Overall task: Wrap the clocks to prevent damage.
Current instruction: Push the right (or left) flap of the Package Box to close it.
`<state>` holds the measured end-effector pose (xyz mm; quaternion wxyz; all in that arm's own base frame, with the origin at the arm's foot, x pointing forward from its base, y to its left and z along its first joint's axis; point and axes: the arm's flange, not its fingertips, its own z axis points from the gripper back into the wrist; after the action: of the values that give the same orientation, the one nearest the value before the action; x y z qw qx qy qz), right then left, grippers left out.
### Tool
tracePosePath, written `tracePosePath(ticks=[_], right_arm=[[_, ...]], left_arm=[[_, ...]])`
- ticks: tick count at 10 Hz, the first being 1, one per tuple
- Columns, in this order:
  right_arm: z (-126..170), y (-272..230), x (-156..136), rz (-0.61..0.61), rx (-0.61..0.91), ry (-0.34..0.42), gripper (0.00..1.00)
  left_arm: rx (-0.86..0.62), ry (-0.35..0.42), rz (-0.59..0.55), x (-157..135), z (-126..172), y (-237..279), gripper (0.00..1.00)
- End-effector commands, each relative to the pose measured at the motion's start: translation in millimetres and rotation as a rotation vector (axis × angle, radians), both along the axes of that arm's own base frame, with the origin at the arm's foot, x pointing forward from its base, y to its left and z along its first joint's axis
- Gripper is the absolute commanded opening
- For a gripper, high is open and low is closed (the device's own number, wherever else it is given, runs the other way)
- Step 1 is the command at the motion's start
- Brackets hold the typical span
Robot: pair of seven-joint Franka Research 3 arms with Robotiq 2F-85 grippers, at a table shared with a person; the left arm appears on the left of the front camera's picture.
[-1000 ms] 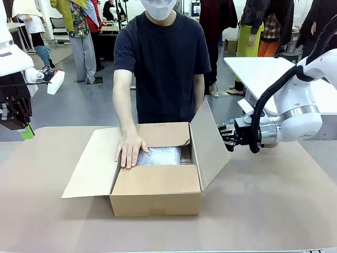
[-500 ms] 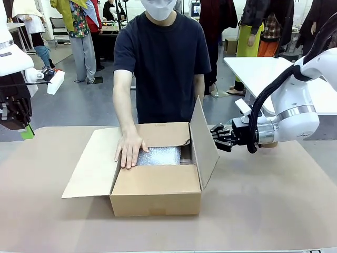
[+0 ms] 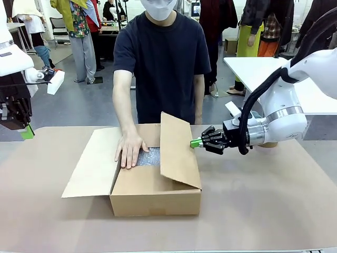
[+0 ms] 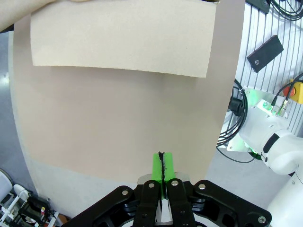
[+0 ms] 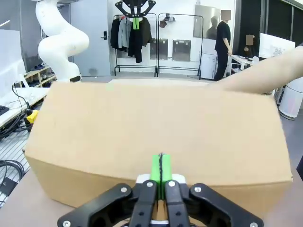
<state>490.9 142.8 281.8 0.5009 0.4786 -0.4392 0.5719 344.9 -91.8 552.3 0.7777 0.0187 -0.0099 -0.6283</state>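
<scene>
Though contact is unclear, the clenched right claw (image 3: 195,143) is probably pushing the stiff, light, brown cardboard flap (image 3: 179,153) from outside.

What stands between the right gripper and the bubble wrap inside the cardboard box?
The box's right flap does: it leans over the opening, between the shut right gripper and the bubble wrap. A person's hand also rests at the wrap's left edge.
</scene>
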Motion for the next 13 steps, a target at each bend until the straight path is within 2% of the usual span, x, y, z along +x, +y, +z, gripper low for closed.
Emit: tracePosePath(ticks=[1, 5, 10, 13], right_arm=[[-6, 11, 12, -0.035, -0.009, 0.003, 0.01], [-12, 24, 18, -0.024, -0.026, 0.009, 0.01], [-46, 26, 27, -0.021, -0.1, 0.084, 0.01], [-51, 18, 28, -0.036, -0.148, 0.107, 0.01]], left_arm=[[-0.008, 0.002, 0.004, 0, 0, 0, 0.01], [-0.008, 0.002, 0.004, 0, 0, 0, 0.01], [-0.008, 0.002, 0.004, 0, 0, 0, 0.01], [-0.008, 0.002, 0.004, 0, 0, 0, 0.01]])
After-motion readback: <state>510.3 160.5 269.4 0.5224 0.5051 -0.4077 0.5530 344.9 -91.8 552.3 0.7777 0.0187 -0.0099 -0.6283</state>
